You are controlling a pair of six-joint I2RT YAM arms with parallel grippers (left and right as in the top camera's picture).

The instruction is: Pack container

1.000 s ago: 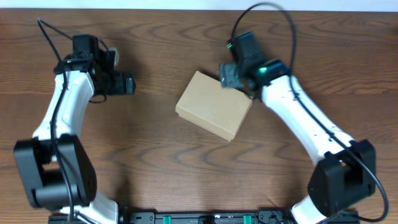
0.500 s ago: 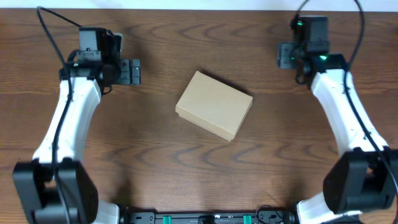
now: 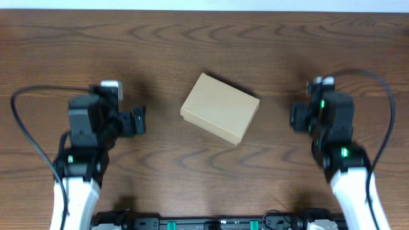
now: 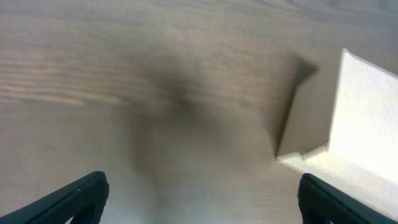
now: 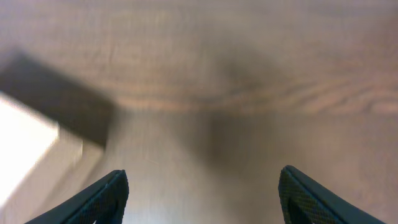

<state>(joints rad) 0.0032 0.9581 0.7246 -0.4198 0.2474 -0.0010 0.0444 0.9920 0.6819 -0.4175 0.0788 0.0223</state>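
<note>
Left pincer [image 3: 137, 121] is open: in the left wrist view its two dark fingertips [image 4: 87, 190] stand at opposite edges of the picture, with only bare wood between them and nothing gripped. Right pincer [image 3: 297, 117] is likewise open; the right wrist view shows its fingertips [image 5: 112, 190] set wide apart over bare wood, holding nothing. Both pincers sit above the surface [image 3: 204, 38], a dark brown wood-grain top, and point forward and down, toward the far edge. The container [image 3: 220, 116] lies flat near the middle of the surface, between the two pincers and apart from both. It is a plain tan cardboard box, turned at an angle to the edges of the surface, and its top face is closed in the overhead view. In the left wrist view the container [image 4: 364, 124] appears at the right of the picture, with one corner and a side wall visible and a shadow beside it; the left pincer [image 4: 202, 193] does not touch it. In the right wrist view the container [image 5: 25, 149] appears at the lower left, blurred, with its shadow falling on the wood above it; the right pincer [image 5: 202, 186] is clear of it. White arm segments run from each pincer toward the near edge of the surface, each arm trailing a black cable [image 3: 25, 128].
</note>
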